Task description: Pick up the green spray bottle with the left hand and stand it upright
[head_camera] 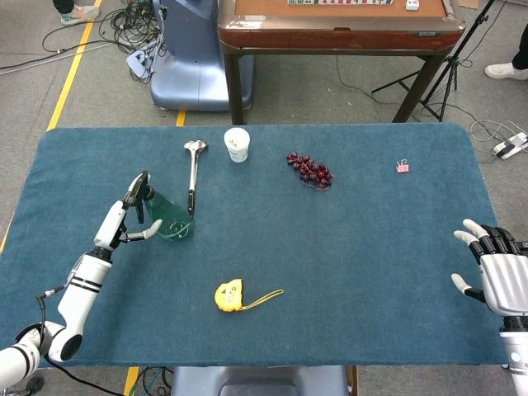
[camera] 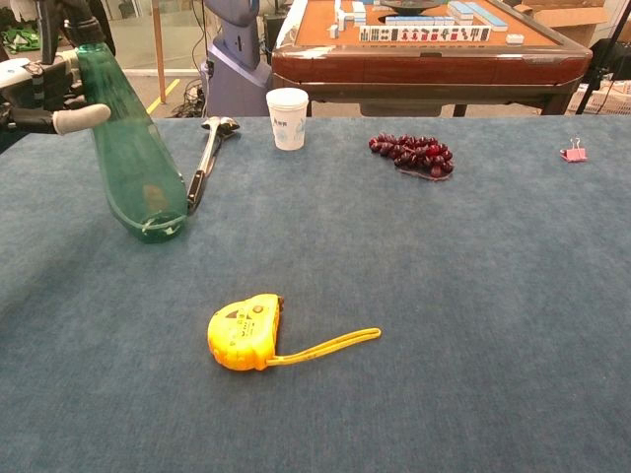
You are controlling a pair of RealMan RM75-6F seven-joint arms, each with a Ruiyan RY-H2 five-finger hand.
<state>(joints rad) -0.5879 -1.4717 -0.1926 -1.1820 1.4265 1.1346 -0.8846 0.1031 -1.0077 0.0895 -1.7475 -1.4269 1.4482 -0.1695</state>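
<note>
Green translucent plastic spray bottle [camera: 133, 158] has its base on the blue cloth table [head_camera: 346, 239], body tilted, top leaning toward the left hand [head_camera: 124, 219]. Left hand holds it near the neck, thumb [camera: 69, 120] across the front. Metal ladle [head_camera: 193, 172] lies just beyond the bottle, white paper cup [head_camera: 237, 144] further off. Yellow tape measure [camera: 245, 332] sits nearer the robot. Right hand [head_camera: 495, 268] well apart, fingers spread, holding nothing.
</note>
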